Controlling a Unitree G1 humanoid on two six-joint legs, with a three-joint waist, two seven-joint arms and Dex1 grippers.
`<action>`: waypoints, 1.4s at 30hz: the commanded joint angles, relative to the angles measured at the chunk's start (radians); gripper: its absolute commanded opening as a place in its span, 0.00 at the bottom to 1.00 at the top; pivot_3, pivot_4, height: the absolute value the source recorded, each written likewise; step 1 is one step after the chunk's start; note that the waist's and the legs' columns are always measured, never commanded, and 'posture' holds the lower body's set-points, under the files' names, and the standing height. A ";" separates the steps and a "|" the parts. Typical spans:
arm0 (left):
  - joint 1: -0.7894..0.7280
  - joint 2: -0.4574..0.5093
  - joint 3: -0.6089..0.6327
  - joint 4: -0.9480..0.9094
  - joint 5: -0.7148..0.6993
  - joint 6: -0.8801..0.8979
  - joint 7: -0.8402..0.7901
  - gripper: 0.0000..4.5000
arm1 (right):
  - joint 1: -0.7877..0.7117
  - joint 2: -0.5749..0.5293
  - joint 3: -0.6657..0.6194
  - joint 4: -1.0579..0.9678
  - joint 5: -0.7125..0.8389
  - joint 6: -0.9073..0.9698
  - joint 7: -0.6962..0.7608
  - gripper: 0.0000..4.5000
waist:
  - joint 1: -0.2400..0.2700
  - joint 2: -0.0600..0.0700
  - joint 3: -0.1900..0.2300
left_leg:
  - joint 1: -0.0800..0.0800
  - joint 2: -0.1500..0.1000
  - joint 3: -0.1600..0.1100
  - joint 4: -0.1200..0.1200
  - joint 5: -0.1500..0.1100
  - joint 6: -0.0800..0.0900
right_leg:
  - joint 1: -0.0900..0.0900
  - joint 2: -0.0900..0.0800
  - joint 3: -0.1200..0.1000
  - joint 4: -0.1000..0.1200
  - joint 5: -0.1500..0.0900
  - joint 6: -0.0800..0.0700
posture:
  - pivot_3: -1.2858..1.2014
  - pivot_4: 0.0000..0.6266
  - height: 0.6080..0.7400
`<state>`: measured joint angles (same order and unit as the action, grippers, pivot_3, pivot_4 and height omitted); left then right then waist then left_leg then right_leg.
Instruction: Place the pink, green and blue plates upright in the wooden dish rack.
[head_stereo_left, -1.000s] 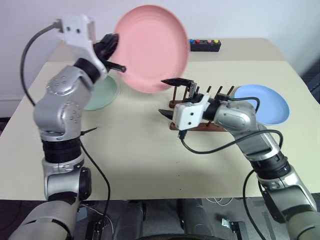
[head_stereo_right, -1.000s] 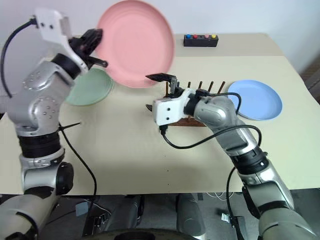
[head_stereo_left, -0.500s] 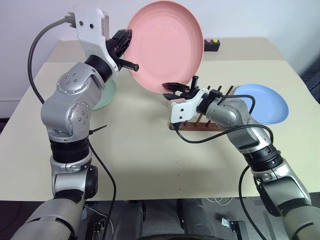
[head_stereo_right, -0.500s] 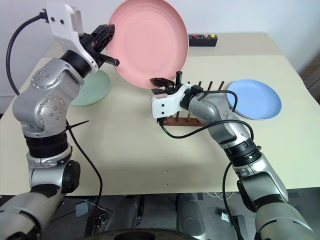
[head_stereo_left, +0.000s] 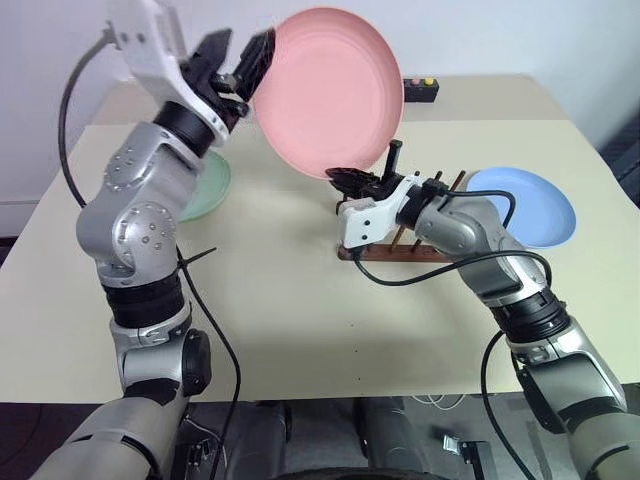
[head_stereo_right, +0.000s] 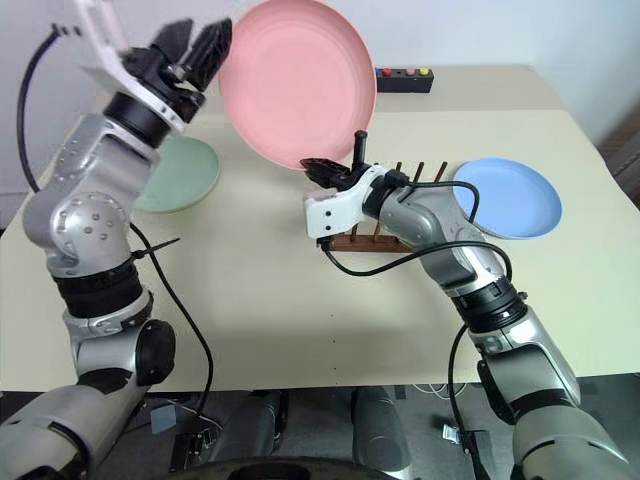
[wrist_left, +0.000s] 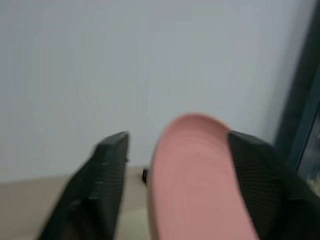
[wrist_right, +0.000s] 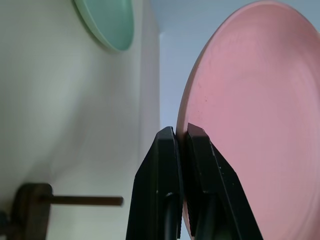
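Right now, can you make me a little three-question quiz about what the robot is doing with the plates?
1. Which fingers are pinching the pink plate? A) the left fingers B) the right fingers
2. True or false: the blue plate already stands in the wooden dish rack.
3. Fill in: the green plate lies flat on the ____.

Key:
1. B. The right fingers are shut on the plate's lower rim; the left fingers stand open just off its upper left edge.
2. False. It lies flat on the table, beside the rack.
3. table
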<state>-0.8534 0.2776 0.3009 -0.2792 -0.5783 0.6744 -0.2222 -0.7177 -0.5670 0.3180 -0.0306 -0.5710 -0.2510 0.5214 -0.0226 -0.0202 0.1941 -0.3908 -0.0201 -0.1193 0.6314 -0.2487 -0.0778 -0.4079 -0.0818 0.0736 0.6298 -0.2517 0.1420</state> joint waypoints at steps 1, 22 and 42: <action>-0.031 0.042 0.066 -0.019 -0.028 -0.083 -0.018 0.99 | -0.012 -0.017 -0.069 -0.035 0.048 -0.030 -0.026 0.00 | 0.001 0.000 0.000 | 0.000 0.000 0.000 0.000 0.000 0.000 | 0.000 0.000 0.000 0.000 0.000 0.000 | 0.52 0.24 1.00; 0.563 0.189 -0.204 0.025 0.070 -0.243 -0.417 0.99 | 0.383 -0.148 -0.760 -0.438 1.360 0.736 0.223 0.00 | 0.006 0.001 0.000 | 0.001 0.000 -0.001 0.000 0.000 0.001 | 0.002 0.000 0.000 0.000 0.000 -0.001 | 0.52 0.24 1.00; 0.669 0.169 -0.324 0.027 0.111 -0.281 -0.547 0.99 | 0.498 -0.174 -0.863 -0.365 1.703 0.927 0.183 0.00 | 0.009 0.001 0.000 | 0.001 0.000 0.000 0.001 0.000 0.001 | 0.003 0.000 0.000 -0.001 0.000 -0.001 | 0.52 0.24 1.00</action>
<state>-0.1887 0.4470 -0.0237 -0.2116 -0.4672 0.4104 -0.7649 -0.2010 -0.7250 -0.5311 -0.3952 1.1166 0.6842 0.6966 -0.0139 -0.0187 0.1941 -0.3899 -0.0198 -0.1192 0.6323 -0.2491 -0.0766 -0.4049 -0.0816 0.0740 0.6291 -0.2519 0.1411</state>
